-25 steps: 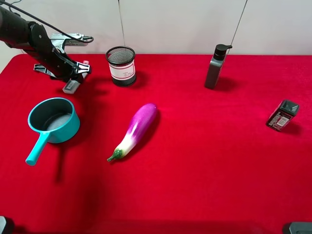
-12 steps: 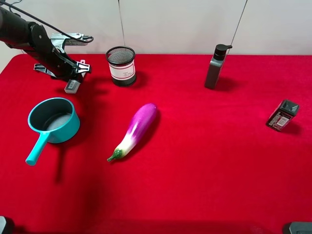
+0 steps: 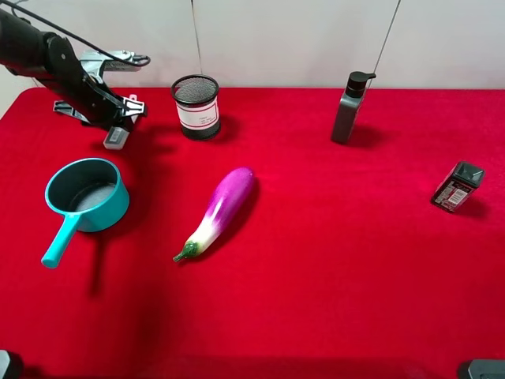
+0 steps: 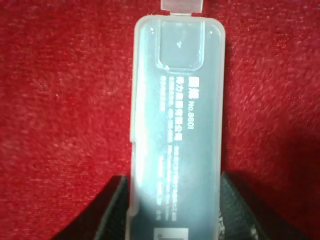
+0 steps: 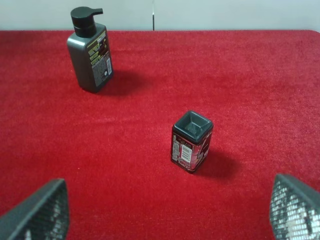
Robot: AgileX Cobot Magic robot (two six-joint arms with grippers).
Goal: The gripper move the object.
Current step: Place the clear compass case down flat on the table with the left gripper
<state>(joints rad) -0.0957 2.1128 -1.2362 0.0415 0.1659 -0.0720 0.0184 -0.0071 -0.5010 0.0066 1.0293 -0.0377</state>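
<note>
The object, a pale translucent plastic case (image 3: 115, 139), is at the far left of the red table, behind the teal pot. My left gripper (image 3: 120, 126) is shut on the middle of it. The left wrist view has the case (image 4: 177, 115) running lengthwise between the dark fingers (image 4: 112, 212), with its small tab at the far end. I cannot tell whether it touches the cloth. The right gripper (image 5: 167, 200) is open with nothing between its mesh-covered fingers (image 5: 37, 215), facing the dark sharpener (image 5: 191, 141).
A teal saucepan (image 3: 85, 196) sits in front of the left gripper. A black mesh cup (image 3: 196, 106) stands to its right. A purple eggplant (image 3: 218, 210) lies mid-table. A grey pump bottle (image 3: 349, 108) stands at the back and the dark sharpener (image 3: 457, 186) at the far right.
The left arm has edged slightly upward, carrying the case with it. Everything else is unchanged.
</note>
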